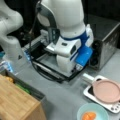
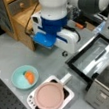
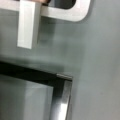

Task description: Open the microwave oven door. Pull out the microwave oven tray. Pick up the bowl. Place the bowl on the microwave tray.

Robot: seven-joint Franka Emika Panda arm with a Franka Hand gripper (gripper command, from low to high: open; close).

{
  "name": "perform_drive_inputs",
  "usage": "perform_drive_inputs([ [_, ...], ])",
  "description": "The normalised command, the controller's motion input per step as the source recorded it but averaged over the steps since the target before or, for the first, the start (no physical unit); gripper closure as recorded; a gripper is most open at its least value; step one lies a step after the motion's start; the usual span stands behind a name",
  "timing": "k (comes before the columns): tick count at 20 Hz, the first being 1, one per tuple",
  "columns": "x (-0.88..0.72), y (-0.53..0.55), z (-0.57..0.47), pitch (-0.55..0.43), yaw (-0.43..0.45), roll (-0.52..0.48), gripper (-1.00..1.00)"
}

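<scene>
Bowl (image 2: 25, 77) sits well apart from the end effector (image 2: 65, 53), whose opening I cannot tell.

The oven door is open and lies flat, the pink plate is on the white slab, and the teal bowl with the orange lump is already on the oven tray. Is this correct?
Not entirely. In both front views the bowl stands on the grey table, beside the pink plate on its white slab. The oven door lies open.
</scene>
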Motion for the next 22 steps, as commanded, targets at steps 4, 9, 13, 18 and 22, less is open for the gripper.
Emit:
perform_drive_inputs([
  [4, 0.54, -0.5, 0.29, 0.33, 0.099, -0.122, -1.0],
  [9, 0.48, -0.4, 0.18, 0.337, 0.079, -0.092, -1.0],
  [13, 0.48, -0.3, 0.09, 0.32, 0.134, -0.071, -1.0],
  [18, 0.48, -0.16, 0.14, 0.289, 0.173, -0.059, -1.0],
  [22, 0.53, -0.19, 0.14, 0.27, 0.205, -0.082, -1.0],
])
